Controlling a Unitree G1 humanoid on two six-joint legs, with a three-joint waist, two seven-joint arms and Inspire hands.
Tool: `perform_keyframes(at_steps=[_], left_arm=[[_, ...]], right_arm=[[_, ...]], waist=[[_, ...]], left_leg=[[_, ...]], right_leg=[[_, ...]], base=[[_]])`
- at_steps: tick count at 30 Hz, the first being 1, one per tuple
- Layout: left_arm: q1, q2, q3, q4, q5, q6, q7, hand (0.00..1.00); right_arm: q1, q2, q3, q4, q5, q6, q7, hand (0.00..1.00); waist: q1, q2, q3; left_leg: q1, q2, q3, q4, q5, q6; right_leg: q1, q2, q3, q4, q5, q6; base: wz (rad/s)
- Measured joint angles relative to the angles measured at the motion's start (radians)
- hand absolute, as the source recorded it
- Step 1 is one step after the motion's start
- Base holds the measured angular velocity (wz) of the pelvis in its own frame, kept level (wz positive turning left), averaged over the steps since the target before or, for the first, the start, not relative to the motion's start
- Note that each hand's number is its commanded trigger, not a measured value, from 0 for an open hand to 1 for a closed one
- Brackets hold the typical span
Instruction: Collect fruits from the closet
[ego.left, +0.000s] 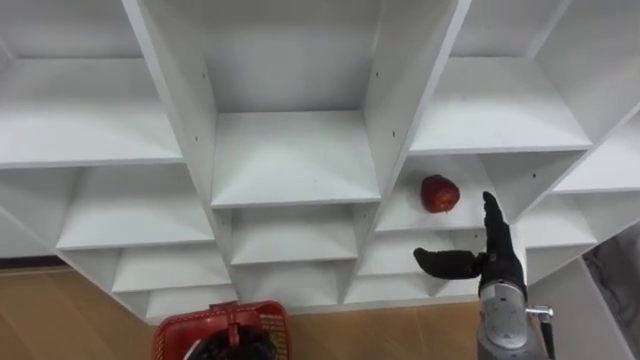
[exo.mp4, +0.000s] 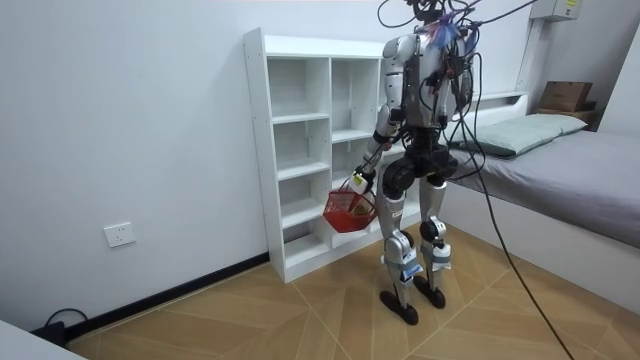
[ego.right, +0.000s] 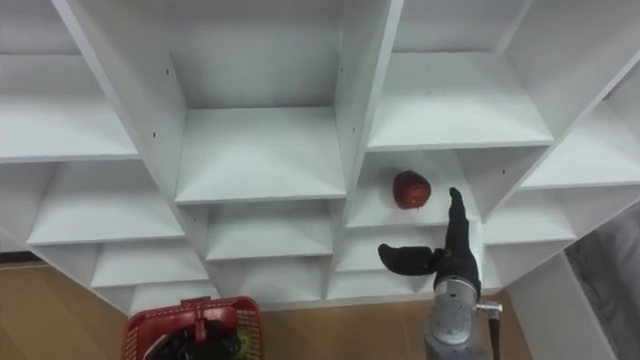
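Nowhere near done tbh: hovering the right hand (ego.left: 497, 262), fingers straight, thumb spread, just short of the apple (ego.left: 440, 193) on its shelf (ego.left: 402, 212), red basket (ego.left: 178, 332) hooked in the left hand (exo.mp4: 358, 181) and its curled fingers.

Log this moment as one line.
stage: reach | right robot hand: open, below red apple, not touching | red apple: on white closet shelf | left robot hand: carrying red basket

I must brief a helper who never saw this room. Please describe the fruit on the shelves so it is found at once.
Face the white shelf unit. In the column right of centre, the apple lies on a shelf just beyond the robot's open right hand. It is round, red, and the only thing on any visible shelf.
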Motion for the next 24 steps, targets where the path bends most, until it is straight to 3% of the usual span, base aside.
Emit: perform_keyframes(at_steps=[3, 9, 14, 24], left_arm=[[0.0, 0.011, 0.005, 0.012, 0.024, 0.001, -0.024, 1.0], [-0.006, 0.046, 0.008, 0.015, 0.028, 0.0, -0.052, 1.0], [-0.003, 0.047, 0.035, 0.015, 0.049, 0.0, -0.087, 1.0], [0.003, 0.052, 0.038, 0.047, 0.083, -0.002, -0.094, 1.0]], right_arm=[[-0.048, -0.012, -0.022, 0.038, 0.017, 0.002, -0.002, 0.0], [-0.18, -0.087, -0.029, 0.127, 0.039, 0.0, -0.006, 0.0], [-0.23, -0.091, -0.103, 0.166, 0.055, 0.0, -0.008, 0.0], [-0.274, -0.095, -0.108, 0.2, 0.091, 0.0, -0.015, 0.0]], waist=[[0.001, -0.007, -0.0001], [0.003, -0.01, 0.0003], [0.027, -0.01, 0.0002], [0.031, -0.023, 0.0045]], left_leg=[[-0.022, -0.003, -0.013, 0.01, 0.0, 0.001], [-0.066, -0.004, -0.036, 0.042, 0.0, 0.001], [-0.104, -0.004, -0.044, 0.056, 0.002, 0.0], [-0.156, -0.007, -0.068, 0.083, 0.005, 0.003]], right_leg=[[-0.012, -0.003, -0.008, -0.002, 0.0, 0.0], [-0.033, -0.011, -0.027, 0.002, 0.0, 0.0], [-0.069, -0.01, -0.038, 0.02, 0.0, 0.0], [-0.109, -0.012, -0.055, 0.043, -0.001, 0.0]], base=[[0.11], [0.12], [0.07], [0.07]])
